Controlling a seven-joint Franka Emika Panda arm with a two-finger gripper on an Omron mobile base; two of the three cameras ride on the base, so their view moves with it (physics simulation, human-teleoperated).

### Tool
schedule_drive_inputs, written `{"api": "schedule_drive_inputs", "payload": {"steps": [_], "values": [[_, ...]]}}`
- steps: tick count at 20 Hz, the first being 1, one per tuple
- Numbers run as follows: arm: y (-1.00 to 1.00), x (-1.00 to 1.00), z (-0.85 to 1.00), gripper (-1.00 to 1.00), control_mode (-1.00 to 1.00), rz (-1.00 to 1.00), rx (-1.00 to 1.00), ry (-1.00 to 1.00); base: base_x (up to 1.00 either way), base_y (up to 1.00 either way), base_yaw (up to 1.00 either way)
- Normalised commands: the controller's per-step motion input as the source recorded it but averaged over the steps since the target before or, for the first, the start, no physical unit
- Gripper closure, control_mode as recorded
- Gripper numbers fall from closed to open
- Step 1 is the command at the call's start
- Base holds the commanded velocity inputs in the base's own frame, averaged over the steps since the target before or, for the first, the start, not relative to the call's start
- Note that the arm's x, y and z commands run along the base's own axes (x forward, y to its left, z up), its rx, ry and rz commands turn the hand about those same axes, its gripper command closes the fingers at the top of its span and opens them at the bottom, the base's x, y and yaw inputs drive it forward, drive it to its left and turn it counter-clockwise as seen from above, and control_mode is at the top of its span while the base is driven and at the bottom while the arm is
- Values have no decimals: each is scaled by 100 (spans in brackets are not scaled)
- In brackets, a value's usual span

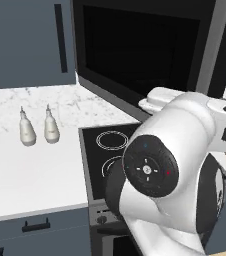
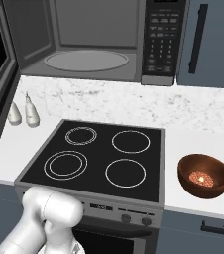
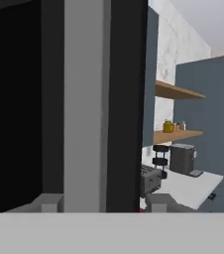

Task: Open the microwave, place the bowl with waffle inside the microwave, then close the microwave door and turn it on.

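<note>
Bowl with waffle [image 2: 204, 175] sat at worktop's right front edge; glossy, rigid, likely slippery: grip rim. Gripper state open.

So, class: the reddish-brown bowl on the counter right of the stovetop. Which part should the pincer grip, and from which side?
Grip the rim of the bowl, coming from above, one finger inside and one outside. It stands upright and open-topped on the counter, its rounded glossy walls offer poor side purchase, and the waffle lies low in the centre, leaving the rim free.
</note>
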Motion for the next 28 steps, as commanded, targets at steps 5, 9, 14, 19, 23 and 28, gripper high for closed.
{"api": "schedule_drive_inputs", "payload": {"steps": [5, 9, 14, 19, 23, 28], "values": [[17, 0, -44, -100, -100, -7, 2, -5, 0, 0, 0], [36, -2, -25, -100, -100, -4, 0, -3, 0, 0, 0], [27, -36, 0, -100, -100, 0, 0, 0, 0, 0, 0], [-67, -93, -12, -100, -100, 26, 10, -1, 0, 0, 0], [-93, -43, -21, -100, -100, 54, 30, -14, 0, 0, 0], [-66, -1, -24, -100, -100, 57, 46, -9, 0, 0, 0]]}}
